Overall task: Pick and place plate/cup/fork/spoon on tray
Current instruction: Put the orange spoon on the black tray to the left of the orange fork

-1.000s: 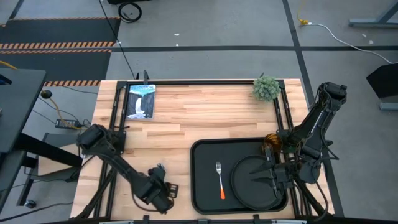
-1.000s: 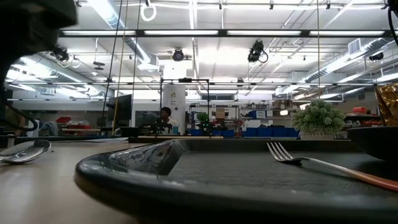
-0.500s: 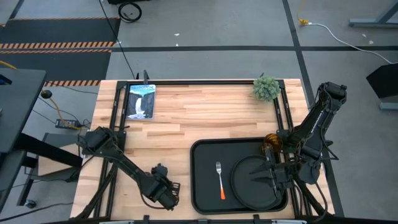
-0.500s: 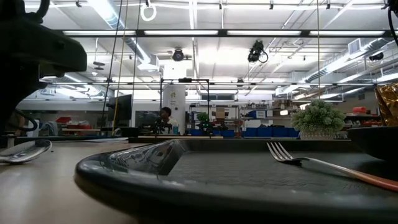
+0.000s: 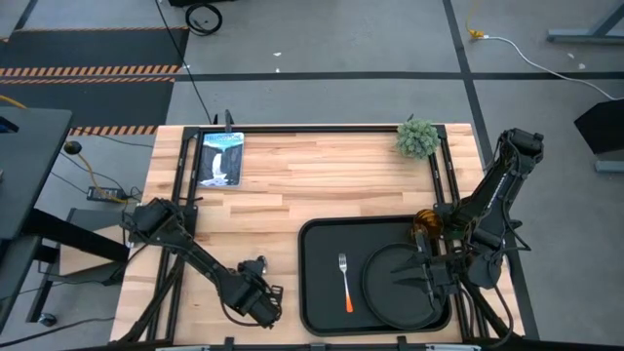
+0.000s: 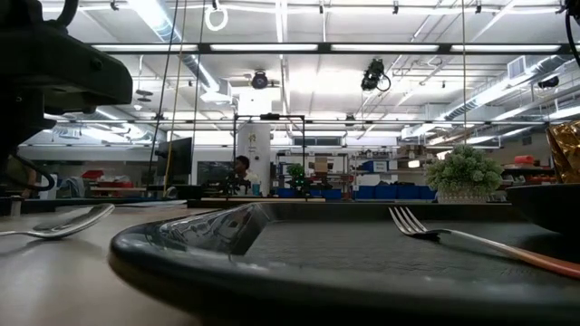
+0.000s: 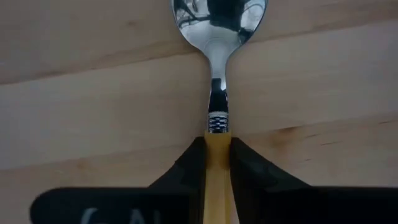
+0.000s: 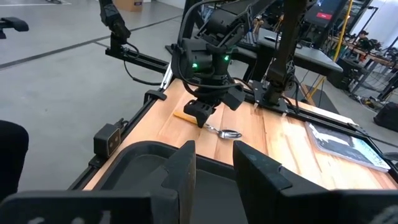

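The spoon [image 7: 217, 74], silver bowl and orange-yellow handle, lies on the wooden table left of the tray [image 5: 317, 292], near the front edge. My left gripper [image 5: 259, 300] stands over it, shut on its handle. The fork [image 5: 345, 281] lies in the tray. The round black plate [image 5: 390, 288] sits at the tray's right end, and the amber cup [image 5: 426, 222] stands at its far right corner. My right gripper [image 8: 214, 168] hovers over the plate, open, with nothing between its fingers. My left gripper pinches the spoon's orange-yellow handle [image 7: 217, 146] between its two fingers, just behind the silver neck. The fingers come from above, pointing down, one on each side of the handle. The bowl [image 8: 231, 133] sticks out beyond the fingers, low over the wood.
A small green plant [image 5: 417, 137] stands at the table's far right and a picture book [image 5: 220, 158] lies at its far left. Bare wood stretches between them and the tray. A person shows far off in the room behind the table.
My left gripper has moved a little toward the tray and come down over the spoon, then shut on its handle. The spoon has turned in the low view: its bowl now looks thinner and its neck slants upward.
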Controlling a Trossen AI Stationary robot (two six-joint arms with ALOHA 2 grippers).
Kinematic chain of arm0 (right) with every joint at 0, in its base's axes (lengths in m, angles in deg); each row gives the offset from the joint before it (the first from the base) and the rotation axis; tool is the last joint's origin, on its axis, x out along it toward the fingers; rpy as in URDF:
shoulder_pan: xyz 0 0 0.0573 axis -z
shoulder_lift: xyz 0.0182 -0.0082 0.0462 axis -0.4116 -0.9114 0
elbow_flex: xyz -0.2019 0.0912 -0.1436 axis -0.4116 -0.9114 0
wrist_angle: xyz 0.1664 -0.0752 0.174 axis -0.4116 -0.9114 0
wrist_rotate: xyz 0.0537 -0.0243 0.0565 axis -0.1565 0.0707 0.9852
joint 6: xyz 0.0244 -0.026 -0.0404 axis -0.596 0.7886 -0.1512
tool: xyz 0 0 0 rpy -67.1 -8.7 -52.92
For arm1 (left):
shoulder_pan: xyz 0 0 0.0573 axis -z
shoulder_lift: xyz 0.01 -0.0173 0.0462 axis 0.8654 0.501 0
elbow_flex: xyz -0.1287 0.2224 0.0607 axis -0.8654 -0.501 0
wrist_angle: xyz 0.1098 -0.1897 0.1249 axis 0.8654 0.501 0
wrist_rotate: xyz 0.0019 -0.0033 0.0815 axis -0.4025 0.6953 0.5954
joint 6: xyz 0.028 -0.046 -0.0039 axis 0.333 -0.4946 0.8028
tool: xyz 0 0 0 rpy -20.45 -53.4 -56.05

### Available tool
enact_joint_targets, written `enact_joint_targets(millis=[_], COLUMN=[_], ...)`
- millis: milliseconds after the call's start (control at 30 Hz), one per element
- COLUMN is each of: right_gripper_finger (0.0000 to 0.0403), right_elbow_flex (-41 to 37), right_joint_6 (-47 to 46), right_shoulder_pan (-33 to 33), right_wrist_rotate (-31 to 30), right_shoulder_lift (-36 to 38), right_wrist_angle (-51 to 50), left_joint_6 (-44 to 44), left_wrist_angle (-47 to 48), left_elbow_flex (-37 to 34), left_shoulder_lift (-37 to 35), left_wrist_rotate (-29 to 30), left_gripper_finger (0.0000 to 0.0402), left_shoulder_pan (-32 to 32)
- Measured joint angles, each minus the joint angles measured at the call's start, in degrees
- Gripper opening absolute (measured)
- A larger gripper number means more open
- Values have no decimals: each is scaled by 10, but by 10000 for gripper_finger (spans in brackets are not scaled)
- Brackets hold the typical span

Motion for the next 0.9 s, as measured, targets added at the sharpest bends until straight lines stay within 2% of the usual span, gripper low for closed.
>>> enact_joint_targets(millis=[233, 667, 767, 900], right_gripper_finger=[114, 114, 114, 114], right_elbow_flex=[0, 0, 0, 0], right_joint_6=[0, 6, 9, 14], right_shoulder_pan=[0, 0, 0, 0], right_wrist_rotate=[1, 10, 19, 51], right_shoulder_lift=[0, 0, 0, 0], right_wrist_angle=[0, 0, 0, -1], left_joint_6=[-1, 11, 23, 60], left_wrist_angle=[13, 5, -11, -18], left_elbow_flex=[37, 158, 194, 265], left_shoulder_lift=[6, 4, 19, 74], left_wrist_rotate=[28, 237, 266, 271], left_gripper_finger=[52, 54, 54, 54], left_shoulder_pan=[-5, -31, -44, -65])
